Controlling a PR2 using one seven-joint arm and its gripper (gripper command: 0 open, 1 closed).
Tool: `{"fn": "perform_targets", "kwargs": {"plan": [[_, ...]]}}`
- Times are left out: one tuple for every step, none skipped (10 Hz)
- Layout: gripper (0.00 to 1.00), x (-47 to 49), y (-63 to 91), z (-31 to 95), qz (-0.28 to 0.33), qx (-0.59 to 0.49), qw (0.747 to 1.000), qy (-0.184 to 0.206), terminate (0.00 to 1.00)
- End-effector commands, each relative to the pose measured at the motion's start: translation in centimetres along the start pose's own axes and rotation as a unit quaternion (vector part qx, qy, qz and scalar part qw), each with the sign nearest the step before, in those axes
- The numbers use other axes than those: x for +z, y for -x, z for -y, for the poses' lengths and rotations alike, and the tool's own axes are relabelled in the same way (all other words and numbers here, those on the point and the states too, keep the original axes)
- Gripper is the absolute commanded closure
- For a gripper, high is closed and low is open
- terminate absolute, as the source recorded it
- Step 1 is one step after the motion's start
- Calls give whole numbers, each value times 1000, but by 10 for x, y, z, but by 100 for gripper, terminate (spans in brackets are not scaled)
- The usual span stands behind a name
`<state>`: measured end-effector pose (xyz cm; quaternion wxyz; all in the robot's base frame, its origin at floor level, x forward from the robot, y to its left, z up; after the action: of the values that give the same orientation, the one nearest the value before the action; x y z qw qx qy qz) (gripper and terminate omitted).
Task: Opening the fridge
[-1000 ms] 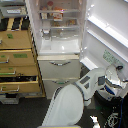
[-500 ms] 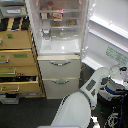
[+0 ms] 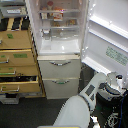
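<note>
From the exterior view, the fridge (image 3: 59, 50) stands at the middle of the scene, tall and white, its big upper door (image 3: 107, 37) swung wide open toward the exterior view's right. Inside, lit shelves (image 3: 59, 22) carry some items too blurred to name. A green-printed label (image 3: 116, 55) shows on the inner face of the door. Below the open compartment, both lower drawers (image 3: 60, 77) are closed, each with a silver bar handle. To the left, touching the fridge's side, is a wooden drawer cabinet (image 3: 17, 62) with one drawer pulled partway out. The robot's white arm (image 3: 82, 102) rises from the near edge toward the door's lower corner. Its gripper (image 3: 116, 81) sits just below that corner; whether it is clenched or released, I cannot tell.
</note>
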<state>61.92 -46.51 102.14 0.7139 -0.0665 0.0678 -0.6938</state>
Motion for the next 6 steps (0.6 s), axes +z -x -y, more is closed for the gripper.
{"fn": "perform_targets", "kwargs": {"plan": [[0, 69, 191, -13, 96, 140, 976, -136, 0], [0, 86, 283, 3, 118, 188, 960, -171, 0], [0, 93, 307, 10, 125, 200, 954, -182, 0], [0, 100, 338, 21, 134, 216, 947, -196, 0], [0, 104, 367, 36, 139, 227, 941, -210, 0], [0, 106, 410, 55, 143, 237, 931, -237, 0]]}}
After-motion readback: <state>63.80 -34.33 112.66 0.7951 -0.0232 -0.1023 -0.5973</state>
